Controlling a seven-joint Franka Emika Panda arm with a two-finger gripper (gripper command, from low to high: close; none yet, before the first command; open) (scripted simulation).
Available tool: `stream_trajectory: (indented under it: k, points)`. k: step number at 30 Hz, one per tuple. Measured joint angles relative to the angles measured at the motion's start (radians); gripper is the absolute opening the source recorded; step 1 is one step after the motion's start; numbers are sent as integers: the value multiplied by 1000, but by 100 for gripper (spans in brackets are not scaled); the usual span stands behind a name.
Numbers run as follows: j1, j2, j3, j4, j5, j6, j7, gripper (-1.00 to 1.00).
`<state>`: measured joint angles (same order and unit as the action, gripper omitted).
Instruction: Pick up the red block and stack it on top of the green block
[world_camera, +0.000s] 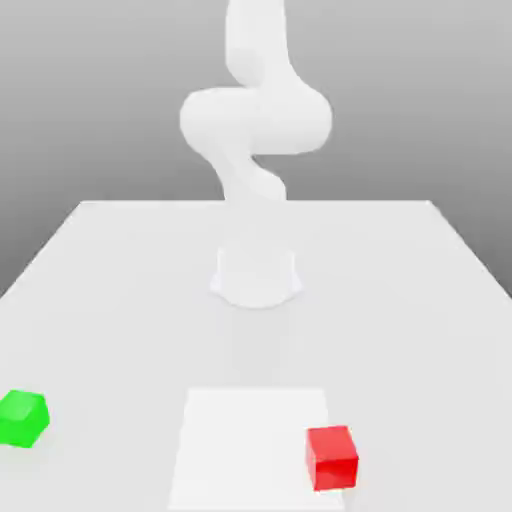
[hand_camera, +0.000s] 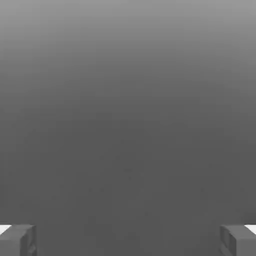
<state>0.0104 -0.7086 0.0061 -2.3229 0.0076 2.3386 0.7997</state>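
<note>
A red block (world_camera: 332, 457) rests on the white table (world_camera: 120, 290) near the front, toward the exterior view's right, at the edge of a brighter white patch. The green block (world_camera: 22, 418) sits apart from it, far over at the exterior view's left near the table's side edge. My gripper (hand_camera: 128, 240) shows in the hand view as two grey fingertips (hand_camera: 17, 240) set wide apart, open, with nothing between them and plain grey backdrop beyond. Neither block is near the fingers.
The white arm (world_camera: 255, 125) rises from its round base (world_camera: 256, 275) at the table's middle and bends out of the top of the exterior view. A brighter rectangular patch (world_camera: 250, 440) lies at the front centre.
</note>
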Motion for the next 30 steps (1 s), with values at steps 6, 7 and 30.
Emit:
stream_trajectory:
  k: [6, 7, 30]
  points:
    - [23, 224, 22, -56, 16, 94, 2, 0]
    - [26, 260, 26, -65, 17, 110, 3, 0]
    - [114, 1052, 53, -192, -77, 519, 106, -100]
